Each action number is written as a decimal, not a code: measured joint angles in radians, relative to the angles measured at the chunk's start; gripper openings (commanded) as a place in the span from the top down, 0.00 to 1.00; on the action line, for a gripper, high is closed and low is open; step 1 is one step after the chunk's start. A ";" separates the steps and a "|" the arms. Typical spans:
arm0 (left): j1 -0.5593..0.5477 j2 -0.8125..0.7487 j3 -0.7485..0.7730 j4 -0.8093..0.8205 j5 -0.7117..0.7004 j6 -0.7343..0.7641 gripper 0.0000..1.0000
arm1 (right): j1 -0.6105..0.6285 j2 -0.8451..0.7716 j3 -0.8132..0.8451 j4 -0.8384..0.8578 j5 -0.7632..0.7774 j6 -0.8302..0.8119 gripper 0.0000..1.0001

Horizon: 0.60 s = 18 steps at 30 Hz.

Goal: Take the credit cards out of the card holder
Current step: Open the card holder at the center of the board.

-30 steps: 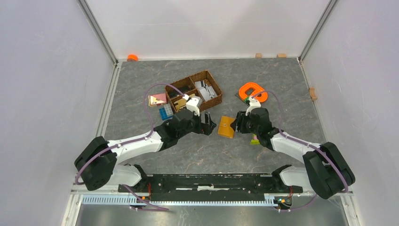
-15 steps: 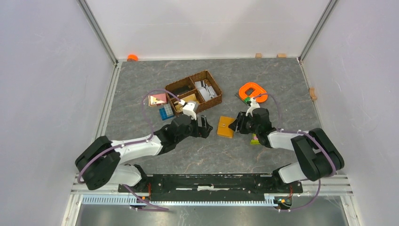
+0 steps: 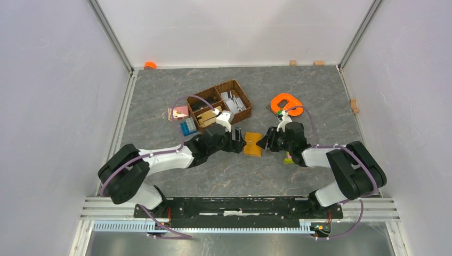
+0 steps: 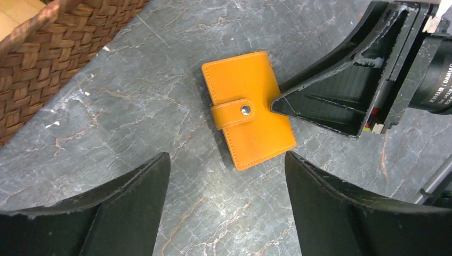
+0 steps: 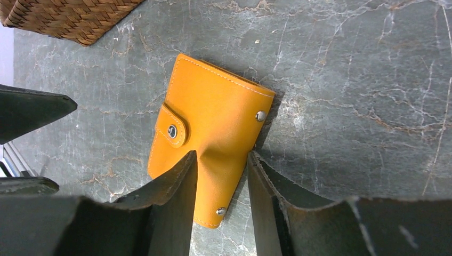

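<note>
Top external view is showing the card holder (image 3: 253,144) lying flat on the tabletop (image 3: 309,90) around the middle of the frame, just below and right of the wicker basket (image 3: 210,90). It's sitting closed with the little tab snapped over, so no cards are showing at all.

On its right edge, the right gripper (image 3: 268,141) is clamping down on it. In the right wrist view the leather is buckling a bit between the two fingers. Just left of the holder, the left gripper (image 3: 238,143) is hanging with its fingers spread wide, not touching it as far as the left wrist view is showing.

As for the basket, it's split into compartments. The right one is holding grey and white flat bits, and the lower left one is holding tan cardboard-looking pieces. I'm not making out what's in the upper left one. An orange ring (image 3: 286,103) is lying up and right of the holder.
</note>
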 measured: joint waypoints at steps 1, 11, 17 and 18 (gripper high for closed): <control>-0.004 0.008 0.012 -0.015 -0.002 0.011 0.16 | 0.000 0.000 0.000 0.000 0.001 0.000 0.54; -0.111 0.181 0.250 -0.175 -0.094 0.151 0.18 | 0.000 -0.009 -0.001 -0.006 0.028 0.003 0.54; -0.127 0.313 0.365 -0.290 -0.130 0.162 0.18 | 0.000 -0.011 -0.002 -0.010 0.035 0.003 0.56; -0.125 0.327 0.370 -0.305 -0.129 0.162 0.18 | 0.000 -0.012 -0.002 -0.011 0.035 0.003 0.56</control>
